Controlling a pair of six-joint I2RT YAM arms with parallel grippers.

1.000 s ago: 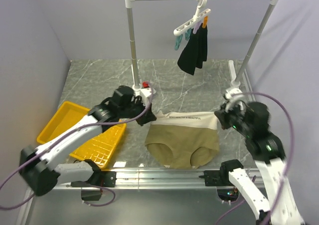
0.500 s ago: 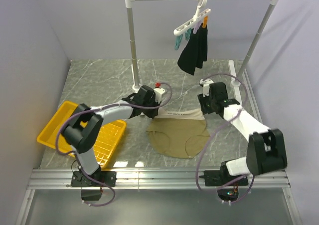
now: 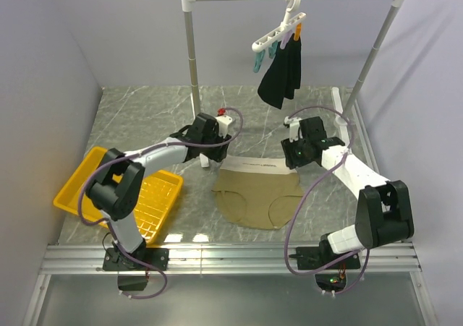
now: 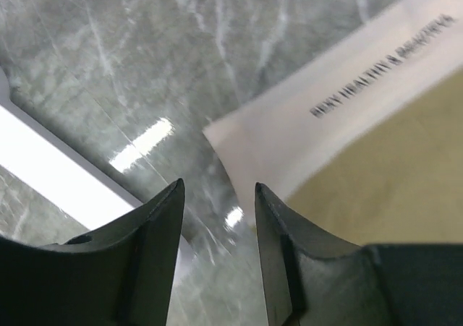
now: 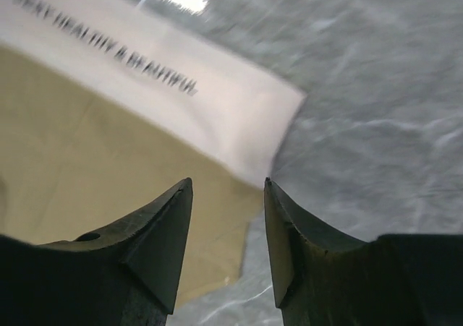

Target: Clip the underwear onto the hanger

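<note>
The tan underwear [image 3: 259, 194] lies flat on the marble table, its cream waistband [image 3: 259, 165] toward the back. My left gripper [image 3: 209, 160] hovers open at the waistband's left corner [image 4: 239, 142], nothing between its fingers [image 4: 160, 228]. My right gripper [image 3: 294, 158] stands open over the waistband's right corner [image 5: 271, 113], also empty. In both wrist views the printed waistband and tan fabric [image 5: 87, 160] lie below the jaws. The white hanger [image 3: 279, 35] with its coloured clips hangs from the rail at the back.
A black garment [image 3: 282, 74] hangs clipped to the hanger. The silver rail's left post [image 3: 192, 66] stands just behind my left gripper, its white foot [image 4: 51, 178] close by. A yellow basket [image 3: 98, 173] sits at the left.
Both grippers carried the waistband corners back across the table, then opened and let go. The underwear now rests flat, farther from the front edge.
</note>
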